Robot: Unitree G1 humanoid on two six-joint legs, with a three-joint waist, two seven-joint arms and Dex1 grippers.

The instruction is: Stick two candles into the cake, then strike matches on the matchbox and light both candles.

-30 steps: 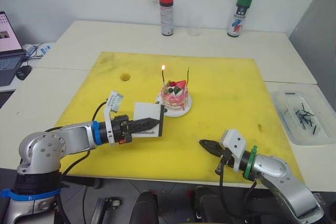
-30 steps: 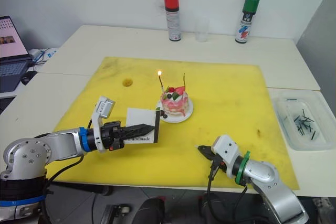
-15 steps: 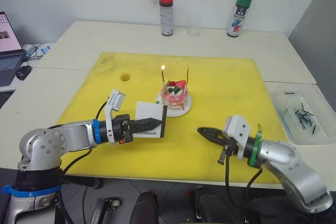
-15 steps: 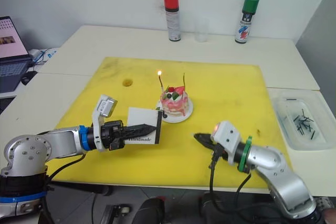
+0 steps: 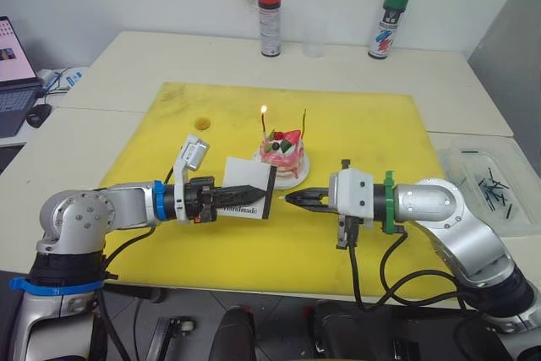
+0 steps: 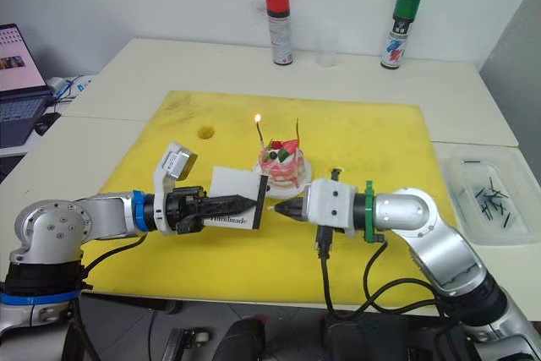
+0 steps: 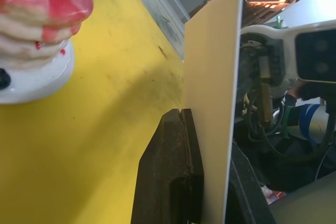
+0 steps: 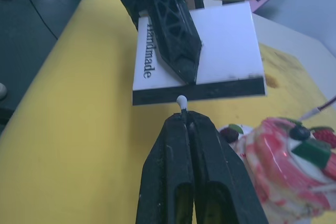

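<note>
A yellow mat [image 5: 355, 133] covers the pale table, two spray cans at the far edge and a clear bin of spare matches [image 5: 493, 186] off beyond my right arm. What matters is one gap — the white head of the match [image 8: 181, 99] against the black striking strip [image 8: 199, 92] of the matchbox [image 5: 248, 197].

My right gripper [image 8: 187, 119] is clamped shut on that match, only its head poking past the fingertips. The left gripper [image 5: 254, 189] is closed on the matchbox, holding it upright off the mat, "Handmade" face toward me. From the right pincer the strip lies dead ahead, the head just short of it or barely touching; I cannot tell which. The strip's long axis runs across the match's line, so I judge the strike wants a sideways drag along it.

The cake [image 5: 281, 151] on its white plate [image 5: 293, 180] sits just beyond both pincers. One candle [image 5: 265, 123] burns; the other candle [image 5: 303, 121] stands unlit, nearer my right arm.
</note>
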